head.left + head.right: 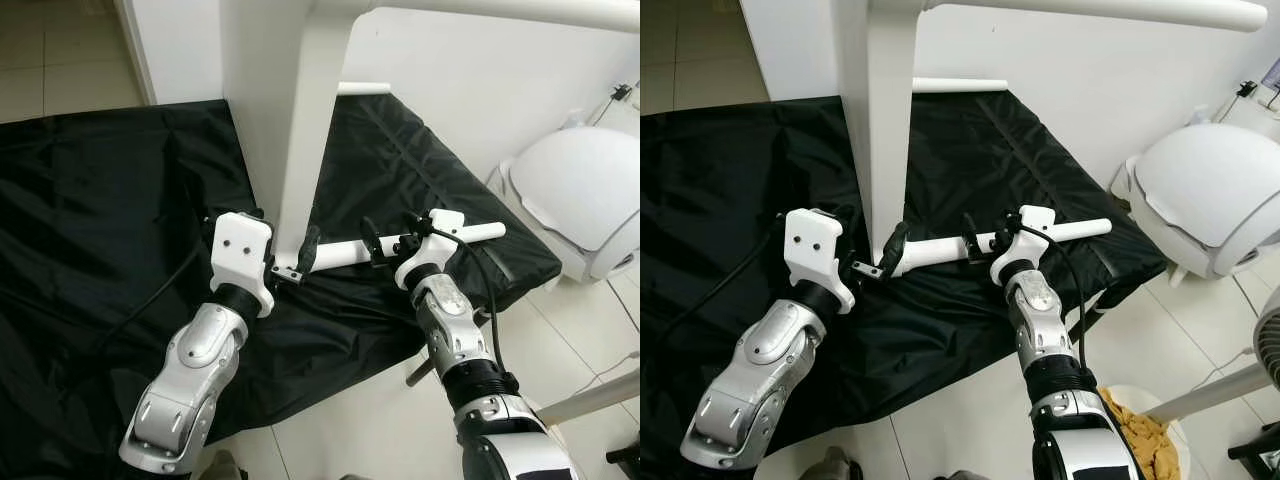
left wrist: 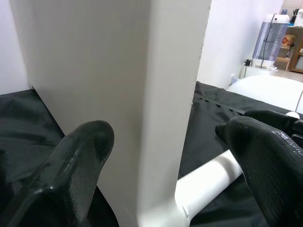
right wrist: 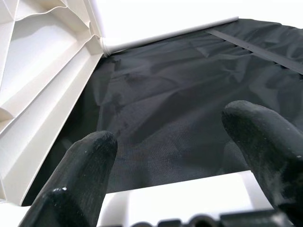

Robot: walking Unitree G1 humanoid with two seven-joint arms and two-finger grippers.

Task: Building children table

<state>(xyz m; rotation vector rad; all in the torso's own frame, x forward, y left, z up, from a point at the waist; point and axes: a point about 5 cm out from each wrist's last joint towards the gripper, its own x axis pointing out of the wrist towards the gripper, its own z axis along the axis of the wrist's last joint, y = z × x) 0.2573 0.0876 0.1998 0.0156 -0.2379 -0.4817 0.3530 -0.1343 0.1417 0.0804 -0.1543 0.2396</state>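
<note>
- While the left arm reaches forward, the left pincer [image 1: 297, 258] sits at the foot of the upright white table panel [image 1: 300, 130], its two black fingers [image 2: 85, 156] spread apart, one on each side of the panel's edge, and not clamped on it.
- Just beyond that pincer, a white tube leg [image 1: 345, 252] meets the panel's lower corner and runs sideways from there toward the right pincer.
- Over on the right arm, the right pincer [image 1: 385, 240] hovers over the same tube leg, farther along it from the panel; its fingers [image 3: 90, 165] are parted, with the tube lying across between them in the right wrist view. I cannot tell whether they touch the tube.
- Past the right pincer, the far end of the tube leg sticks out to its outer side.
- Under both pincers lies a black sheet [image 1: 110, 220] spread on a table top [image 1: 370, 430], and the tube leg rests on or just above it.
- Ahead of the right pincer, in its wrist view, the ribbed white underside of the table part [image 3: 42, 90] stands to one side, and a second white tube [image 3: 170, 33] lies along the far edge of the black sheet.
- Above and beyond both pincers, a rounded white rail [image 1: 500, 12] crosses the top of the head views, joined to the upright panel.
- To the outer side of the right pincer, well apart from it, a white domed appliance [image 1: 580, 195] stands on the floor by the wall.
</note>
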